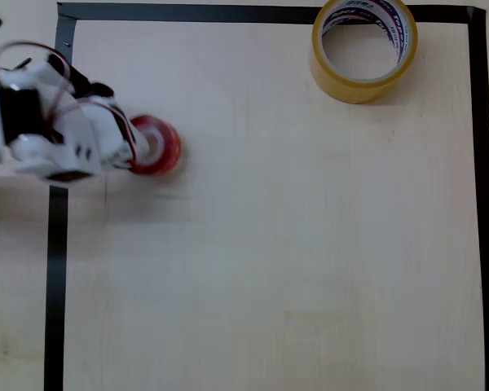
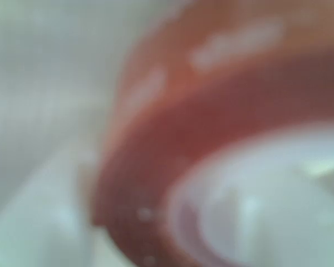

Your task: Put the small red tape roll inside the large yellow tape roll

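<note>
Overhead view: the white arm reaches in from the left edge, its tool (image 1: 140,147) at the small red tape roll (image 1: 156,146), which lies near the left side of the pale wooden desk (image 1: 269,244). The tool is clamped on the roll. The large yellow tape roll (image 1: 363,49) lies flat at the upper right, well apart, touching the black tape border (image 1: 57,277). Wrist view: the red roll (image 2: 172,144) appears blurred, very close.

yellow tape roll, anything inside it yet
Only bare table shows through the hole of the yellow tape roll. Its near inner wall is hidden by the rim. The red tape roll sits far left at the fingers.
</note>
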You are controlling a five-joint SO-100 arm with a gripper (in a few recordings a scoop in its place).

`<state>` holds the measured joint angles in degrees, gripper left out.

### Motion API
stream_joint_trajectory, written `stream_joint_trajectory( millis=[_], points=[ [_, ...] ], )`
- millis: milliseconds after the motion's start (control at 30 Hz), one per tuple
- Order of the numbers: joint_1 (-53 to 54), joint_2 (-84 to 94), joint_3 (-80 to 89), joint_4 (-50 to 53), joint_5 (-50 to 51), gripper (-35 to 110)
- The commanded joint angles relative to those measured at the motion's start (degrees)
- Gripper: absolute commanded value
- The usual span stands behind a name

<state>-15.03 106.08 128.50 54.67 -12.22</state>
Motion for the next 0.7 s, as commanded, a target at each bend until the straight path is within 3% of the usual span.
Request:
stream_joint_trajectory(
  millis=[0, 667],
  points=[
    [-3.34, 8.53, -13.27, 6.15, -0.88, 0],
    [-6.33, -12.92, -46.23, -7.12, 3.96, 0]
  ],
)
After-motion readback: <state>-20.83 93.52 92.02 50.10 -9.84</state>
